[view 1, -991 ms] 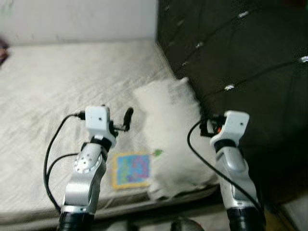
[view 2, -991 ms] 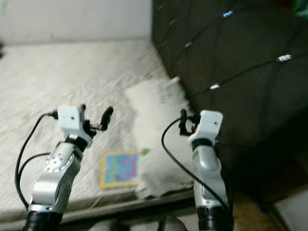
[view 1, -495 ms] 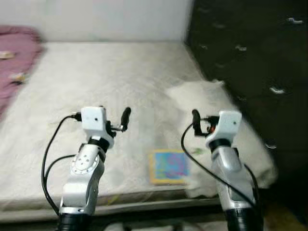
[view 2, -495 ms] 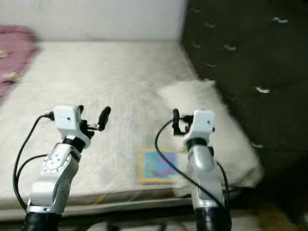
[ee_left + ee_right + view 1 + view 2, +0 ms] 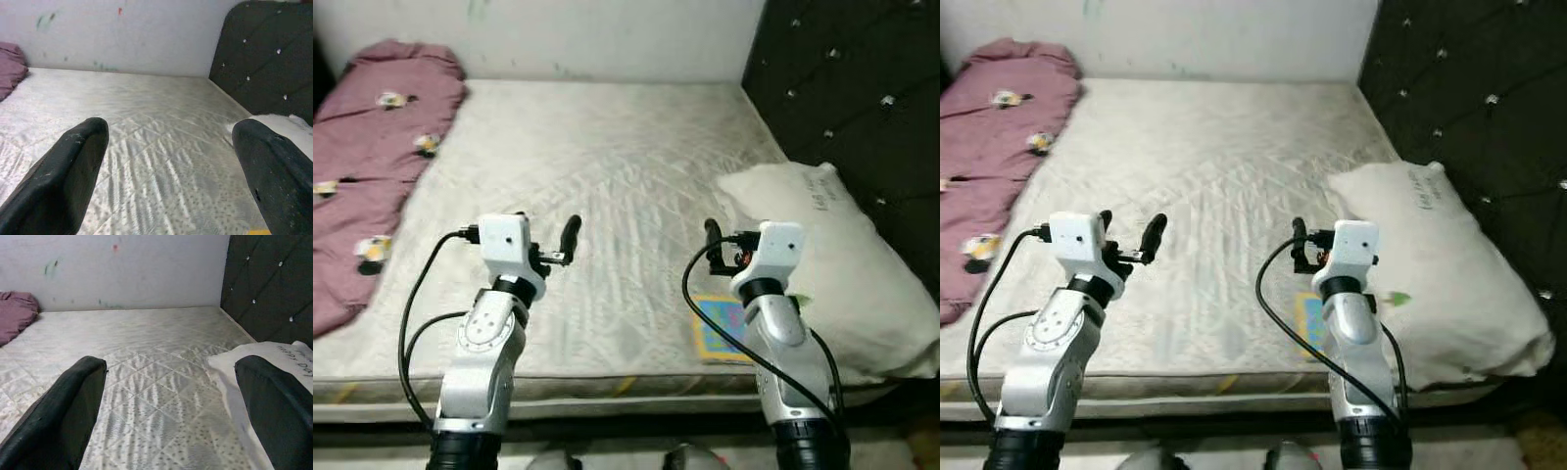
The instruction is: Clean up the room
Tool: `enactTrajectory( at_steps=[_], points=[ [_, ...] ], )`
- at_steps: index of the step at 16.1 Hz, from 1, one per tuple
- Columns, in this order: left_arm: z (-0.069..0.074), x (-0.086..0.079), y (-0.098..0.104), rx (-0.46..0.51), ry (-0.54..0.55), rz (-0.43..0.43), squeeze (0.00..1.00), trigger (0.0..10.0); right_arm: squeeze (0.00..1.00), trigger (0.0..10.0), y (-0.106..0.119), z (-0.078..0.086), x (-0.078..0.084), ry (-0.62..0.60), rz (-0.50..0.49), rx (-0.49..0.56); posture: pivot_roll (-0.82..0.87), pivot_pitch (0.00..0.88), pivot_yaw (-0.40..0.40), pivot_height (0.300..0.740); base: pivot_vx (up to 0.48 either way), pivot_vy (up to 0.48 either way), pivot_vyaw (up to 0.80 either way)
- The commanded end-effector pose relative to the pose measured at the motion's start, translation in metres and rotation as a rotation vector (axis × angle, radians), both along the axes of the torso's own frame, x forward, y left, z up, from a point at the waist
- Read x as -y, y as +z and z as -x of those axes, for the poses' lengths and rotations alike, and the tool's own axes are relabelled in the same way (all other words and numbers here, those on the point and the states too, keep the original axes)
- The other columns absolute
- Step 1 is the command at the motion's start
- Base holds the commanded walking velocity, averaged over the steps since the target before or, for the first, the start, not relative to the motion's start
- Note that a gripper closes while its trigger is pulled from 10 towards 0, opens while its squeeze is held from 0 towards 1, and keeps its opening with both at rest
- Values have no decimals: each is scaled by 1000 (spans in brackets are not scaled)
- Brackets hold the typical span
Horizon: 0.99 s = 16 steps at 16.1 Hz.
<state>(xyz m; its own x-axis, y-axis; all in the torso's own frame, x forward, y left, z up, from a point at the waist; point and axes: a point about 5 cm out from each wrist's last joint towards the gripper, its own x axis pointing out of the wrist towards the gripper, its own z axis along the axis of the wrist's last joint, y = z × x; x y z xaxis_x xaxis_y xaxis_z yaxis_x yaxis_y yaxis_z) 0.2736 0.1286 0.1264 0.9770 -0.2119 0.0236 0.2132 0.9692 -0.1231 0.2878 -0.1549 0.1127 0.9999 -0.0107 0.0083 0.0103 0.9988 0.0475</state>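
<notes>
Left eye view, both hands (image 5: 570,238) (image 5: 712,240) open above mattress (image 5: 607,176), pink blanket (image 5: 372,166) left, white pillow (image 5: 832,264) right, colourful book (image 5: 720,331) beside it

Bare quilted mattress (image 5: 607,176), pale grey-white, diamond stitching, faintly stained. Near edge carried a few yellow marks (image 5: 625,385). Dark tufted headboard (image 5: 842,88) stood along the mattress's right edge, with shiny buttons at the tuft points. White wall (image 5: 607,34) ran along the far edge, with small green and red smudges.
</notes>
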Motion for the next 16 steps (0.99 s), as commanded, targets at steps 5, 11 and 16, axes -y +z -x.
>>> enactTrajectory(
  at_steps=[5,11,16],
  points=[
    [-1,9,3,10,-22,17,0,10000,0,10000,-2,1,11,-37,7,-18,-33,0,-4,740,0,476,-400],
    [-1,9,3,18,-20,14,0,10000,0,10000,-2,1,12,-37,13,-19,-36,0,-8,740,0,476,-127],
    [-2,9,4,23,-18,19,0,10000,0,10000,-1,0,11,-27,23,-19,-37,0,-8,740,0,476,0]
  ],
)
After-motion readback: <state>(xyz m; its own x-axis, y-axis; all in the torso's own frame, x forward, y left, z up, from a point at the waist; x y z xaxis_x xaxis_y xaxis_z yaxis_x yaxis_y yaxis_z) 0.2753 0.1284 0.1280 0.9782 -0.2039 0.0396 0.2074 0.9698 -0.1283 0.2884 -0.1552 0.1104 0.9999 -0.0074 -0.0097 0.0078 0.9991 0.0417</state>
